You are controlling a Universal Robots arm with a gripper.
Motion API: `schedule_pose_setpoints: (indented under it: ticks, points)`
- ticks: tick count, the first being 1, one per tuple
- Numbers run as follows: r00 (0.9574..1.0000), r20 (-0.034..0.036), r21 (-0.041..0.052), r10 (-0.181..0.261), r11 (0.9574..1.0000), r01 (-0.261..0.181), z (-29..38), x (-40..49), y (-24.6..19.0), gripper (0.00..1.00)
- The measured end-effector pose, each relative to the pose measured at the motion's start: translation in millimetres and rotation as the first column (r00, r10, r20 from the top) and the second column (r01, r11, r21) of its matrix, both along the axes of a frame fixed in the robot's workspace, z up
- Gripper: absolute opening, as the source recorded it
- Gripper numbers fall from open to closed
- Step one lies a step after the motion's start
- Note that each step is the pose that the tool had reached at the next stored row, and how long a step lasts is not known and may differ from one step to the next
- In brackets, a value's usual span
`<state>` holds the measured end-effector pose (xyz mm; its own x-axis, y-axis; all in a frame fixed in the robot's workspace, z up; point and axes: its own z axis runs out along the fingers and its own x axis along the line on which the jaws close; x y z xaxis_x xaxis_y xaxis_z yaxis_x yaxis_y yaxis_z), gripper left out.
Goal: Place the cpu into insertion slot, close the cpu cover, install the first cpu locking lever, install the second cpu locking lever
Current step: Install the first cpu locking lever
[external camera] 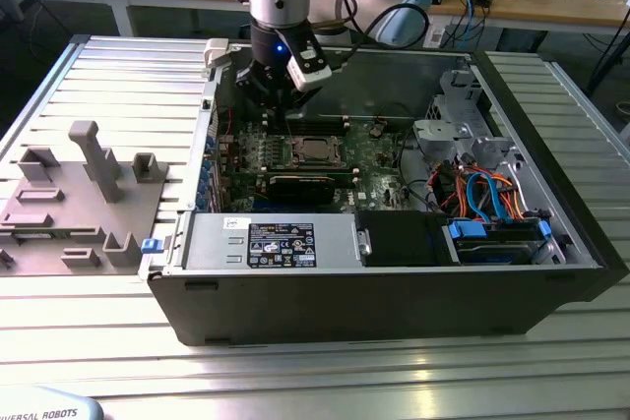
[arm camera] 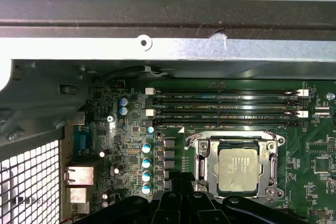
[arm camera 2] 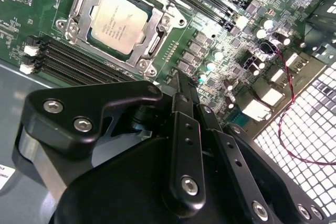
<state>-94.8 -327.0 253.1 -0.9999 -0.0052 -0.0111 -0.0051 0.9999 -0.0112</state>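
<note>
Pincer (arm camera 2: 181, 85): fingers pressed together, pinching nothing, poised above the green circuit board (arm camera 2: 31, 9) inside the open computer case (external camera: 394, 292) that lies on the ribbed metal surface (external camera: 295, 381). The cpu (arm camera 2: 118, 22) (silver-grey top up) sits seated in the insertion slot (arm camera 2: 79, 38) just beyond the pincer's tips, apart from them; the cpu cover (arm camera 2: 157, 30) lies down around it as a metal frame. Both wrist views show the cpu (arm camera: 239, 169) framed this way.

Arm upright, wrist pointing straight down, pincer (arm camera 2: 181, 85) fingers pressed together, empty.
</note>
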Motion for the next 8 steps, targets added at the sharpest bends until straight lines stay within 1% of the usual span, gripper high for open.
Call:
schedule_pose_setpoints:
  ticks: [8]
  points:
    - [1.0000, 0.0000, 0.0000, 0.000, 1.0000, 0.000, 0.0, -6.0, 0.0, 0.11]
